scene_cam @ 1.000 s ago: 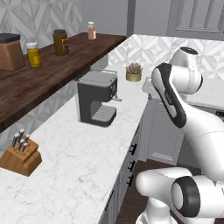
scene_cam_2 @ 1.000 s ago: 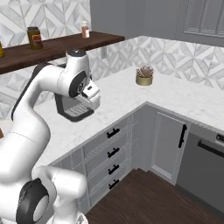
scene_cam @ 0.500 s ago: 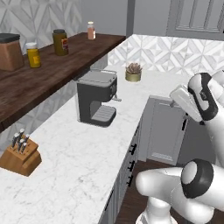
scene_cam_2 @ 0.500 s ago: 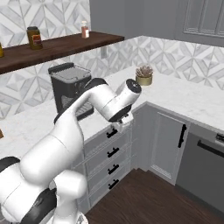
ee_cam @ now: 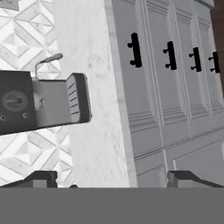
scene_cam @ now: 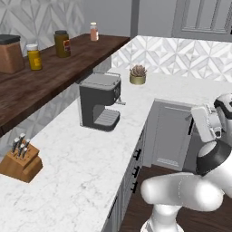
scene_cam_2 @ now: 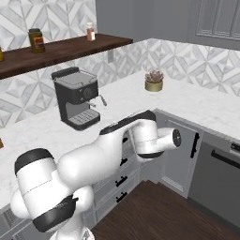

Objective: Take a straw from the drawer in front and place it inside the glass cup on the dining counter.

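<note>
Drawer (ee_cam: 136, 50) front beside the coffee machine (ee_cam: 41, 103) is rigid; its black bar handle (ee_cam: 135, 50) is the hold. Gripper (ee_cam: 111, 180) is spread, empty.

White grey-veined marble counter (scene_cam: 86, 172), grey drawers (ee_cam: 175, 87), black handles (ee_cam: 135, 50), dark-brown shelf (scene_cam: 50, 77)

The coffee machine (ee_cam: 39, 103) is cut off at the hand view's left edge; jar labels (scene_cam: 66, 45) too small to read

Grey drawer (ee_cam: 144, 57) with black bar handle shut, under the marble edge
</note>
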Tool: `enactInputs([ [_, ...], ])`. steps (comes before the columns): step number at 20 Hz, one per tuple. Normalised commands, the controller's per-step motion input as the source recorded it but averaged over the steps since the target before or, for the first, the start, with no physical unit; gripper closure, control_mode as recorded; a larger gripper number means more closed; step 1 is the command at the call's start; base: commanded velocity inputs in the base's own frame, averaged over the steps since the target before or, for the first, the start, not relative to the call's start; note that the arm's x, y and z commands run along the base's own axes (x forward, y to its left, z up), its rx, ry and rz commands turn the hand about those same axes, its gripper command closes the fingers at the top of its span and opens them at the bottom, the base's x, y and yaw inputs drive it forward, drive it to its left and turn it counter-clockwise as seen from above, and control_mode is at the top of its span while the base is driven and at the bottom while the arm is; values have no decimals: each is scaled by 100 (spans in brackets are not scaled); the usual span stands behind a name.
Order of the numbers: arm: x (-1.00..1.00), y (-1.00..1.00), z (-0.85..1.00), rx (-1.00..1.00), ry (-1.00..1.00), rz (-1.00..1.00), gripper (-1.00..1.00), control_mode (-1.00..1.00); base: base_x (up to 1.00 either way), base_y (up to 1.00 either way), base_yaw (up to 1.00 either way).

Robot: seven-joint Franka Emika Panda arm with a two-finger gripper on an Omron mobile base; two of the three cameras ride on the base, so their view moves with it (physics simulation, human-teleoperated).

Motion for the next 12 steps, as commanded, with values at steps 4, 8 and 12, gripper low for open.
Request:
enactInputs([
  [4, 40, 1, -61, 26, -20, 0, -100, -100, 0, 0, 0],
  [8, 46, 17, -72, 10, -21, 0, -100, -100, 0, 0, 0],
  [12, 51, 19, -75, 0, -24, 0, -100, -100, 0, 0, 0],
])
